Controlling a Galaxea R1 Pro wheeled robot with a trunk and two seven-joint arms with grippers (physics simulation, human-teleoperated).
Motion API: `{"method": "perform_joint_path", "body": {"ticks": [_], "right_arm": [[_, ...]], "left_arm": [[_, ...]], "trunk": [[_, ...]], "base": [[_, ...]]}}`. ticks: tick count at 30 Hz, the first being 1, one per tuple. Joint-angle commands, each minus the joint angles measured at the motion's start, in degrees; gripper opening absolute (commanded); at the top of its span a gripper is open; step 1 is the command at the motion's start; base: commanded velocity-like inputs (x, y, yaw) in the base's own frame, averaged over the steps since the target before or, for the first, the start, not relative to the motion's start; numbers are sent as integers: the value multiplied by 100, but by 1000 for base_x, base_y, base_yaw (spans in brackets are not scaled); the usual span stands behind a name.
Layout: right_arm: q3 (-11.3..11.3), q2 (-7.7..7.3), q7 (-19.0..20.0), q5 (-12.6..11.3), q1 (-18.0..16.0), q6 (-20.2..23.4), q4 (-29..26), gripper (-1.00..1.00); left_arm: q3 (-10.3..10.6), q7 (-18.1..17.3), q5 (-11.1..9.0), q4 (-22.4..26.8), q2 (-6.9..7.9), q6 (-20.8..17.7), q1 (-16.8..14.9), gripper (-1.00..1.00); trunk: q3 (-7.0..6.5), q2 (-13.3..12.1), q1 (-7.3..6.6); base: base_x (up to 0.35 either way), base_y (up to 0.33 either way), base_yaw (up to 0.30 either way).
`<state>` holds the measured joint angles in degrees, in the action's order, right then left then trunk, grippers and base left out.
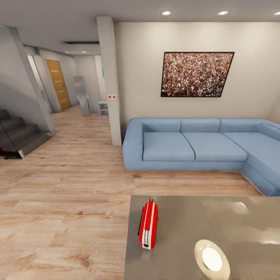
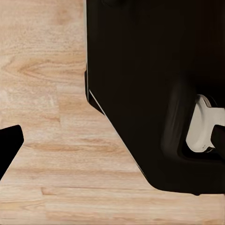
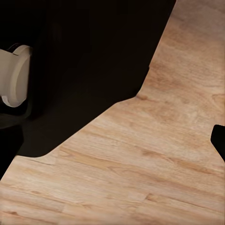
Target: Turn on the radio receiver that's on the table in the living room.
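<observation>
Both grippers hang low beside the robot, and from where the wrist cameras look I cannot tell whether either one is spread or pressed together. On the left wrist view a dark fingertip pokes in at the edge, above pale wooden floor, with the robot's black base looming close beside it and a white wheel part tucked into that body. On the right wrist view another dark fingertip shows at the edge, over the same planks, again next to the black base and a white wheel part. Neither gripper is touching anything that I can make out.

Further out, in the head view, the radio receiver stands upright on the table, near the table's left edge and a little way back from its far corner. It is seen nearly end-on: thin, red, with white stripes and a slim dark handle along its left side. To its right on the glossy grey top lies a round white glare, well apart from the radio.

Beyond the table a strip of wooden floor separates it from a blue corner sofa against the wall. A framed picture of a crowd hangs above the sofa. To the left, a white pillar stands at the mouth of a hallway with an orange-brown door, and dark stairs rise at the far left.
</observation>
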<state>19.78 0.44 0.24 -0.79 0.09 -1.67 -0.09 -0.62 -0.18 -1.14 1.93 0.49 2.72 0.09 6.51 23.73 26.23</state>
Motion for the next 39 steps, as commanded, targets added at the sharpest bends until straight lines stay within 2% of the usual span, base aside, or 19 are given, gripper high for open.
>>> {"method": "perform_joint_path", "body": {"ticks": [1, 39], "right_arm": [[0, 0, -1, 0, 0, 0, 0, 100], [0, 0, 2, 0, 0, -18, 0, 100]], "left_arm": [[0, 0, 0, 0, 1, 0, 0, 100], [0, 0, -1, 0, 3, 0, 0, 100]], "trunk": [[-9, -41, -23], [329, -81, -45]], "base": [[0, 0, 0], [0, 0, 0]]}}
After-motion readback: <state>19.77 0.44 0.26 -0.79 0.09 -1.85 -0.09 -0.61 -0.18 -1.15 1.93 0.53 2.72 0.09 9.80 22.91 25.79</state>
